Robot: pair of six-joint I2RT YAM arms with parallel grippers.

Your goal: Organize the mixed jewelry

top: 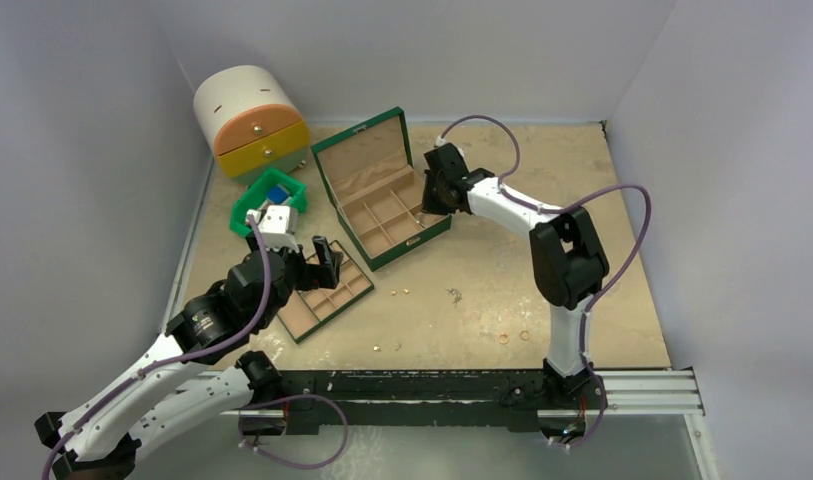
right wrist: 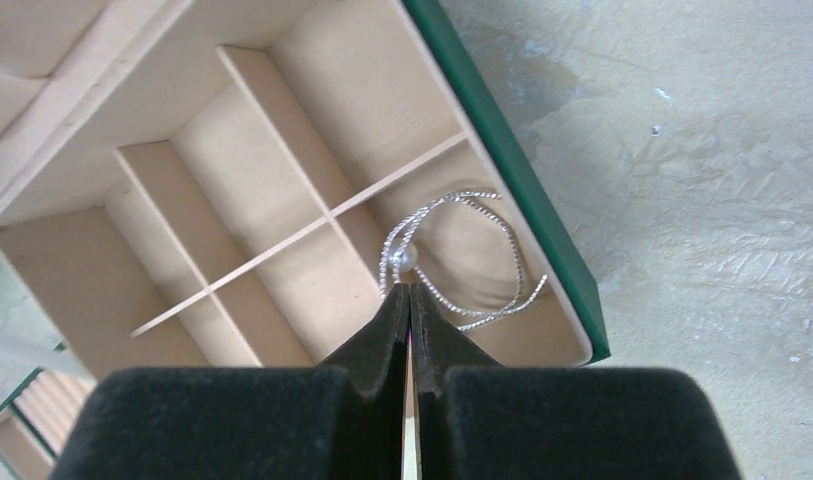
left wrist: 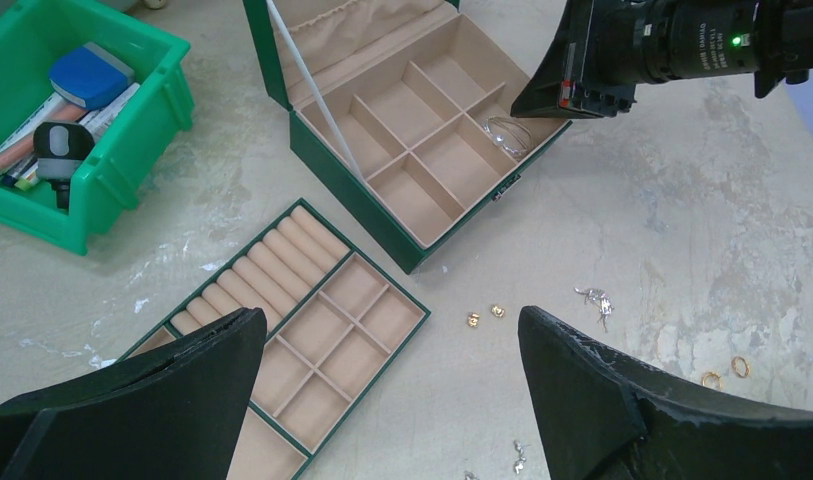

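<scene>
Silver chain (right wrist: 407,260) sits in the jewelry box (right wrist: 502,170), right tool (right wrist: 410,290) pressed together over it, gold rings (left wrist: 712,380) not yet off the counter (left wrist: 682,200).

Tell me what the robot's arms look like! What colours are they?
Both the left arm and right arm have white tube-like links with chunky black joints. A thin purple cable loops along each. The left gripper and right gripper each have two black, wedge-shaped fingers with a rough, foamy surface.
</scene>
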